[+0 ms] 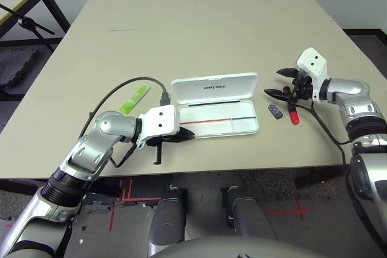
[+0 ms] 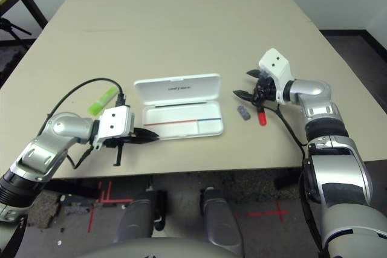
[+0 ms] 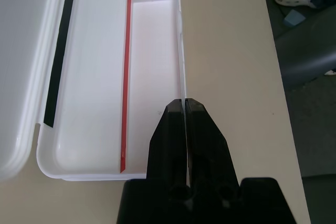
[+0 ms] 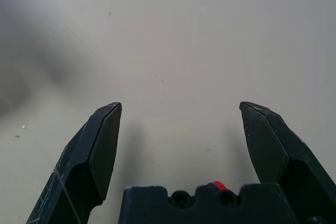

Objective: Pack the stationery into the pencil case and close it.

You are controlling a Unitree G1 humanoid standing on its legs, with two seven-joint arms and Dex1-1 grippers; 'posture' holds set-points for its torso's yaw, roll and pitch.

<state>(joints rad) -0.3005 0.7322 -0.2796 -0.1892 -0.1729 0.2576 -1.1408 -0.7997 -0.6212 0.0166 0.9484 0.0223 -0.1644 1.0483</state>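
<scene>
Pencil case (image 1: 219, 108) open — marker (image 1: 293, 116), block (image 1: 276, 111) right; highlighter (image 1: 135, 99) left.

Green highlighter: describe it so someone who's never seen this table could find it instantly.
Start at the open white pencil case near the table's front edge. Go to the robot's left of it, past the black cable: the highlighter lies flat, alone. It is the only light-green thing; the red marker and grey block sit on the case's other side.

big beige table (image 1: 199, 16) with an open white pencil case (image 1: 219, 104), green highlighter (image 1: 135, 99) off to its left, red marker (image 1: 293, 116) and tiny grey block (image 1: 276, 112) on its right
</scene>
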